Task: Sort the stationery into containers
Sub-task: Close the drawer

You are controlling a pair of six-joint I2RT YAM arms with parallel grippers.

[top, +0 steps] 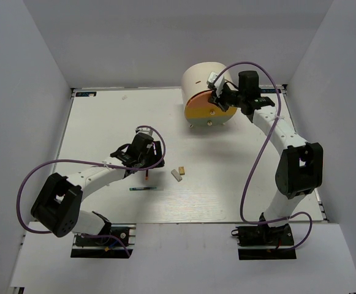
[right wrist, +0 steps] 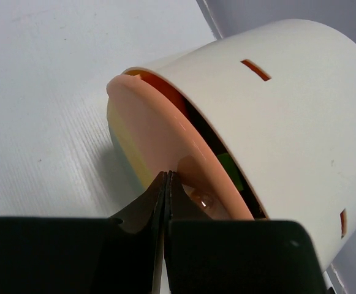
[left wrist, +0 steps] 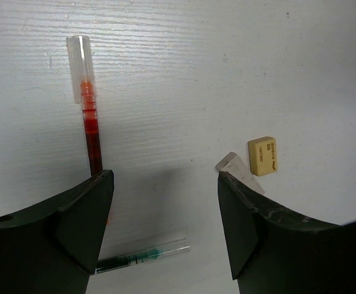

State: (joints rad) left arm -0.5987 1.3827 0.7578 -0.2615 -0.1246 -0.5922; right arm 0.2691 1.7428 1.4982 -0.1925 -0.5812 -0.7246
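Drawers (top: pixel 209 111) front a smooth cream half-cylinder organizer (top: pixel 202 76) at the ribbed white table's (top: pixel 104 122) far right, the glossy orange drawer (right wrist: pixel 159 135) ajar, the right gripper (right wrist: pixel 165 177) pinched shut at its front edge. Mid-table, the left gripper (left wrist: pixel 165 174) hangs spread over a slim orange highlighter (left wrist: pixel 89 110), green pen (left wrist: pixel 144 256), white wedge eraser (left wrist: pixel 236 168) and tan block eraser (left wrist: pixel 262 156).

**Count of items.** One table (top: pixel 227 184) carries one cream organizer (top: pixel 202 76). It is fitted with three drawers: one orange drawer (top: pixel 202 101), one yellow drawer (top: pixel 211 115) and one grey-green drawer. Four loose pieces of stationery lie on the table. Two are erasers: one white eraser (left wrist: pixel 239 169) and one tan eraser (left wrist: pixel 262 155). Two are clear-capped pens: one orange-red pen (left wrist: pixel 90 122) and one green pen (left wrist: pixel 142 257). There are two arms, each with one end effector: the left end effector (left wrist: pixel 165 177) and the right end effector (right wrist: pixel 166 177).
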